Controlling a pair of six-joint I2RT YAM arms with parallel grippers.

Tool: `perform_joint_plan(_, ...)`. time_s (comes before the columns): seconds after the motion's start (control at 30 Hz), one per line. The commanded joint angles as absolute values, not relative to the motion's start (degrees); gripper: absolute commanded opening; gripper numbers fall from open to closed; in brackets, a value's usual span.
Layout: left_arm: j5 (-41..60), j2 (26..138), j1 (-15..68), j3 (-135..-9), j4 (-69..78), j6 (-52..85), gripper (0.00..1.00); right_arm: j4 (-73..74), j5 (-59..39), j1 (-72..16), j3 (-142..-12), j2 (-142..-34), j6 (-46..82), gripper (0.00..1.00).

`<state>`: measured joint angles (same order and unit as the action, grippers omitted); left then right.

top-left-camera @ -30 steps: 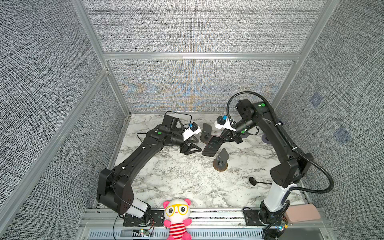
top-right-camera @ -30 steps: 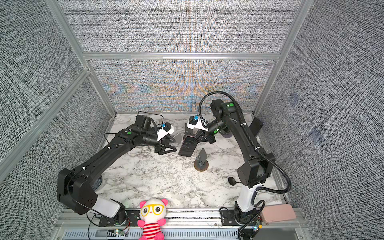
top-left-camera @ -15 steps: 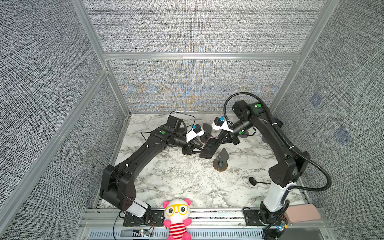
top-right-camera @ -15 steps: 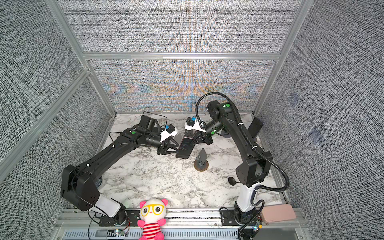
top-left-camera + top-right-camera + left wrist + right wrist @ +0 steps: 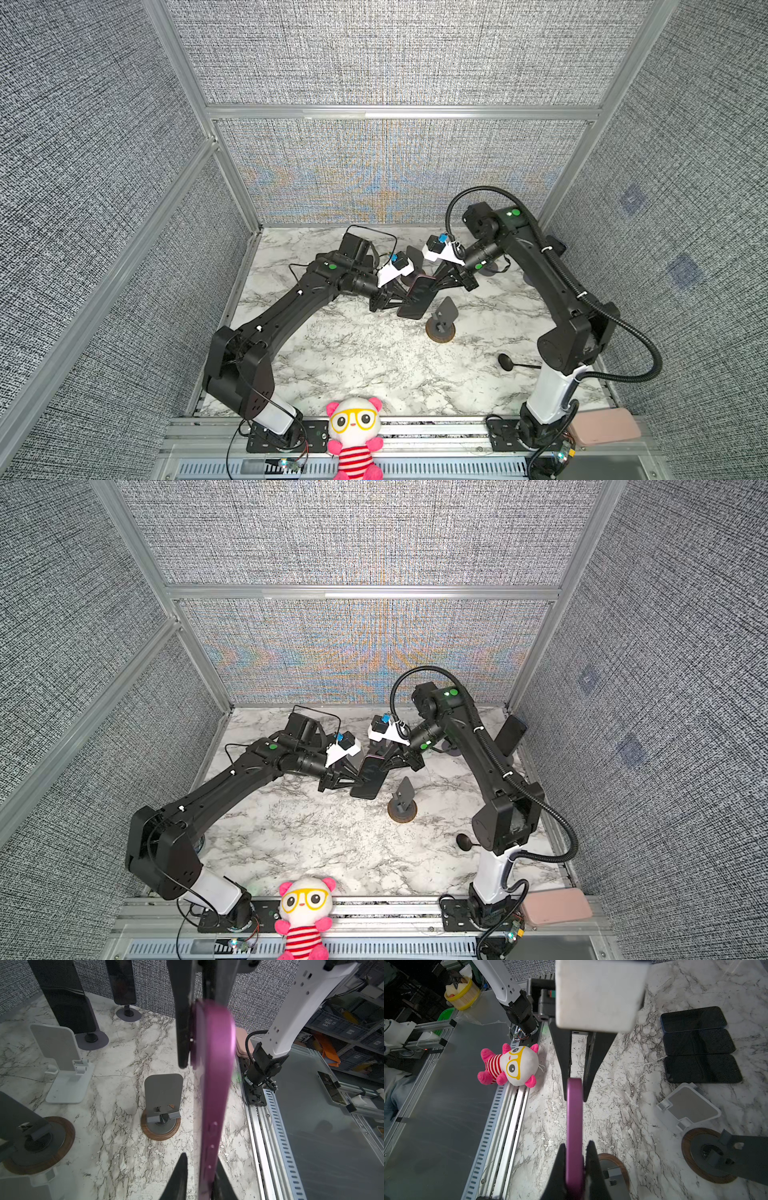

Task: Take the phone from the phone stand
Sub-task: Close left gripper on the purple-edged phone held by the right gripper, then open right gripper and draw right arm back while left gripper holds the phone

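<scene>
The purple-edged phone is hanging in the air above the marble tabletop, tilted, with its dark screen facing up in both top views, and the right arm is gripping it while the left fingers are closing around it. The right fingers are reaching in from the right side and pinching the phone narrowly, one finger on each face. The right wrist view is showing this close up, with the right fingers squeezing the phone edge-on. In that same view the left fingers are closing in on both faces of the phone's far end, drawn in narrow around it. In the left wrist view the phone, its side buttons showing, is running between the left fingers, while the right fingers are clamping its farther end.

The phone stand, a grey plate on a round wooden base, is standing on the tabletop just beside the phone and apart from it.

Three dark phones are lying side by side on the tabletop, near a white stand. A pink plush toy is sitting at the front rail.
</scene>
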<state>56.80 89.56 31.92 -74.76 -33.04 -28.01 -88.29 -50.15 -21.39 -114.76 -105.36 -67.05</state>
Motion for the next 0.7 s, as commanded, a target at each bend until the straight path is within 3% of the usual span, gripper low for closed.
perform_joint_plan(0.0, 57.75, 89.98, 32.41, -74.88, -32.69, -27.95, 0.21, -88.03, -52.80, -21.52, -114.56, -105.03, -65.79, 0.00)
perform_joint_plan(0.2, 56.97, 90.02, 32.61, -74.89, -32.69, -27.95, 0.02, -87.89, -52.51, -21.59, -114.26, -105.20, -65.39, 0.00)
perform_joint_plan(0.4, 56.77, 90.18, 32.61, -74.88, -32.42, -27.59, 0.00, -87.98, -52.02, -21.57, -113.82, -105.00, -65.17, 0.01)
perform_joint_plan(0.57, 56.26, 90.37, 32.61, -75.06, -32.17, -26.95, 0.00, -87.99, -51.35, -21.57, -113.42, -104.81, -64.85, 0.32)
perform_joint_plan(0.67, 55.82, 90.74, 32.61, -75.60, -32.59, -26.28, 0.00, -86.72, -49.56, -21.49, -112.54, -104.17, -64.09, 0.44)
